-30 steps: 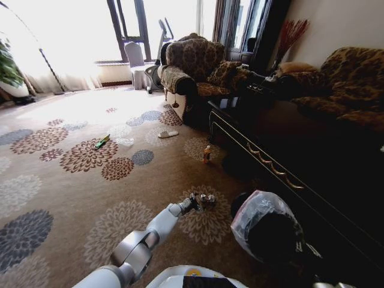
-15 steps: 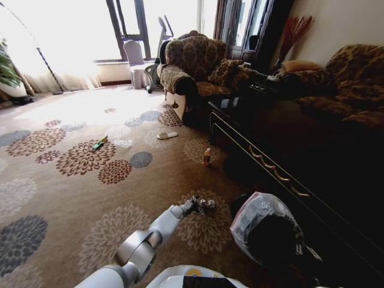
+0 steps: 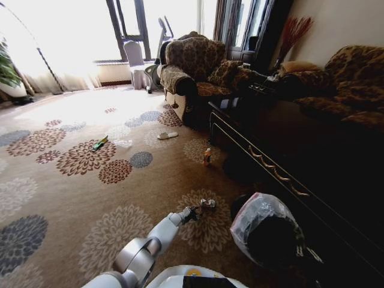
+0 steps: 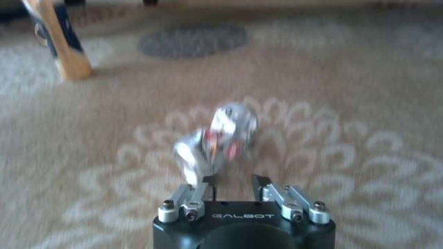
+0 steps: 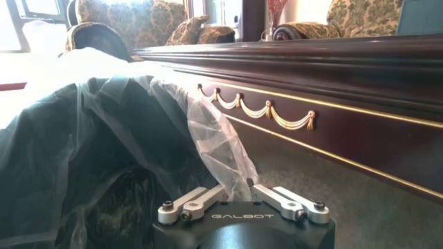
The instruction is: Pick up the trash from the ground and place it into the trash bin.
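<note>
As sunlight washed over the flowered carpet (image 3: 72, 198), the robot's left arm reached low across the floor, its left end effector (image 3: 193, 213) poised just short of a crumpled can (image 3: 207, 204) lying on a pale flower pattern. The left wrist view showed the can (image 4: 220, 139), silver with red markings, resting on the carpet just ahead of the left end effector (image 4: 231, 181), whose fingers (image 4: 199, 185) stood apart with nothing between them.

The trash bin (image 3: 268, 231), black with a translucent bag liner bunched around its rim, sat on the carpet near the can, at the foot of a dark wooden cabinet (image 3: 288, 162) trimmed in gold. The right end effector (image 5: 235, 188) was clamped on the bag liner (image 5: 207, 140), a fold of the plastic pinched between its fingers beside the bin.

More litter lay farther out on the carpet: a small bottle (image 3: 207, 156) stood upright near the cabinet, a green wrapper (image 3: 100, 143) lay on a brown flower, and a piece of clear film (image 3: 124, 143) lay just beside it. A patterned armchair (image 3: 192, 69) stood behind.
</note>
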`<state>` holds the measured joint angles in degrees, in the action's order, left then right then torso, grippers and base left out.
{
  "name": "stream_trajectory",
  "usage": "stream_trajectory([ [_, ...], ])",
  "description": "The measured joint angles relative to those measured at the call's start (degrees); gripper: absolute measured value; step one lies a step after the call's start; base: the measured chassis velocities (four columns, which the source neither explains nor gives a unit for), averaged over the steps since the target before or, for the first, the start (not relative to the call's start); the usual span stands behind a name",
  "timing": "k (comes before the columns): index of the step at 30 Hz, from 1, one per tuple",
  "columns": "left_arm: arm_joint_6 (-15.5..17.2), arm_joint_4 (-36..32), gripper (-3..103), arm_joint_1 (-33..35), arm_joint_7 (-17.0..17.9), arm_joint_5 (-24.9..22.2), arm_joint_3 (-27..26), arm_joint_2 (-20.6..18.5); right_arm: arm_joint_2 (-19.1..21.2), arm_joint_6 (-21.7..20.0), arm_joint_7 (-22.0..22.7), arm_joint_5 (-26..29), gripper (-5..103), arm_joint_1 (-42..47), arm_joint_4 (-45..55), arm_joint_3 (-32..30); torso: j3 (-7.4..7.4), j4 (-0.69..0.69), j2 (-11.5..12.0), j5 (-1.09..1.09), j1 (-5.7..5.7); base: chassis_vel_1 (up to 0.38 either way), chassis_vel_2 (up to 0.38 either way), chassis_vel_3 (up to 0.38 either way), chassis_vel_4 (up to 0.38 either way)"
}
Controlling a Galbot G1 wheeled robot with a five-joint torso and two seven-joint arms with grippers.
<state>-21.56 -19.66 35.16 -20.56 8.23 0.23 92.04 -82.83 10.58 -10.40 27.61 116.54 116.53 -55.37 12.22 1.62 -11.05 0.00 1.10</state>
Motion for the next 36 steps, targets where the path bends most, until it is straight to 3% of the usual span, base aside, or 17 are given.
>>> stream_trajectory([
  [2, -1.0, -0.6, 30, 0.2, 0.0, 0.0, 0.1, -0.2, -0.1, 0.0, 0.0, 0.0, 1, 0.0, 0.1, 0.0, 0.00, 0.00, 0.0, 0.00, 0.00, 0.000, 0.000, 0.000, 0.000],
  [3, -1.4, -1.2, 20, 0.4, 0.5, 0.4, 0.2, -0.5, -0.1, 0.1, -0.1, 0.0, 1, 0.0, 0.1, 0.0, 0.00, 0.00, 0.0, 0.00, 0.00, 0.000, 0.000, 0.000, 0.000],
  [5, -1.7, -1.6, 20, 0.6, 1.5, 0.8, 0.2, -0.7, -0.2, 0.2, -0.1, 0.0, 1, 0.0, 0.1, 0.0, 0.00, 0.01, 0.0, 0.00, 0.00, 0.000, 0.000, 0.000, 0.000],
  [8, -3.3, -2.7, 4, 1.0, 3.3, 1.1, 0.4, -1.2, -0.2, 0.3, -0.2, 0.1, 1, 0.0, 0.1, 0.0, 0.00, 0.01, 0.0, 0.00, 0.00, 0.000, 0.000, 0.000, 0.000],
  [12, -4.9, -4.1, 0, 1.4, 3.8, 0.1, 0.4, -1.5, -0.2, 0.4, -0.2, 0.1, 1, 0.0, 0.1, 0.0, 0.00, 0.01, 0.0, 0.00, 0.00, 0.000, 0.000, 0.000, 0.000],
  [17, -5.6, -6.1, -3, 1.9, 7.3, -1.0, 0.6, -1.4, -0.2, 0.5, -0.3, 0.1, 1, -0.1, 0.1, 0.2, -0.01, 0.01, 0.0, 0.01, 0.00, 0.000, 0.000, 0.000, 0.000],
  [19, -6.8, -6.4, 8, 2.0, 9.9, -2.8, 1.2, -1.1, -0.3, 0.7, -0.3, 0.1, 1, -0.1, 0.1, 0.2, -0.21, 0.00, 0.3, 0.00, -0.13, 0.000, 0.000, 0.000, 0.000],
  [20, -6.8, -6.4, 8, 2.0, 9.9, -2.8, 1.2, -1.1, -0.3, 0.7, -0.3, 0.1, 1, -0.1, 0.1, 0.2, -0.21, 0.00, 0.3, 0.00, -0.13, 0.000, 0.000, 0.000, 0.000],
  [22, -7.5, -6.7, 18, 2.2, 10.8, -3.5, 1.5, -1.0, -0.4, 0.8, -0.4, 0.1, 1, 0.0, 0.0, 0.2, -0.64, 0.01, 0.9, 0.00, -0.28, 0.000, 0.000, 0.000, 0.000],
  [26, -7.7, -6.8, 34, 2.2, 10.9, -3.6, 1.6, -1.1, -0.4, 0.8, -0.4, 0.1, 1, 0.0, -0.1, 0.3, -1.33, 0.01, 1.9, 0.00, -0.50, 0.000, 0.000, 0.000, 0.000],
  [27, -7.7, -6.8, 34, 2.2, 10.9, -3.6, 1.6, -1.1, -0.4, 0.8, -0.4, 0.1, 1, 0.0, -0.1, 0.3, -1.33, 0.01, 1.9, 0.00, -0.50, 0.000, 0.000, 0.000, 0.000],
  [30, -7.9, -6.7, 51, 2.1, 10.4, -3.6, 1.7, -1.3, -0.4, 0.9, -0.4, 0.1, 1, 0.0, -0.1, 0.3, -2.24, 0.00, 3.0, 0.00, -0.79, 0.000, 0.000, 0.000, 0.000],
  [32, -7.9, -6.6, 51, 2.1, 10.3, -3.6, 1.7, -1.3, -0.4, 0.9, -0.4, 0.1, 1, 0.0, -0.2, 0.4, -2.42, 0.01, 3.3, 0.00, -0.85, 0.000, 0.000, 0.000, 0.000],
  [33, -7.9, -6.5, 61, 1.9, 10.3, -3.6, 1.8, -1.3, -0.4, 0.9, -0.4, 0.1, 1, 0.0, -0.2, 0.4, -2.72, 0.01, 3.7, 0.01, -0.94, 0.000, 0.000, 0.000, 0.000],
  [35, -7.8, -6.5, 61, 1.8, 10.1, -3.6, 1.8, -1.3, -0.3, 0.9, -0.4, 0.1, 1, 0.0, -0.2, 0.4, -2.92, 0.01, 3.9, 0.01, -0.99, 0.000, 0.000, 0.000, 0.000],
  [36, -7.6, -6.4, 67, 1.6, 9.6, -3.7, 2.0, -1.3, -0.3, 0.9, -0.4, 0.1, 1, 0.0, -0.2, 0.4, -3.23, 0.01, 4.3, 0.01, -1.05, 0.000, 0.000, 0.000, 0.000],
])
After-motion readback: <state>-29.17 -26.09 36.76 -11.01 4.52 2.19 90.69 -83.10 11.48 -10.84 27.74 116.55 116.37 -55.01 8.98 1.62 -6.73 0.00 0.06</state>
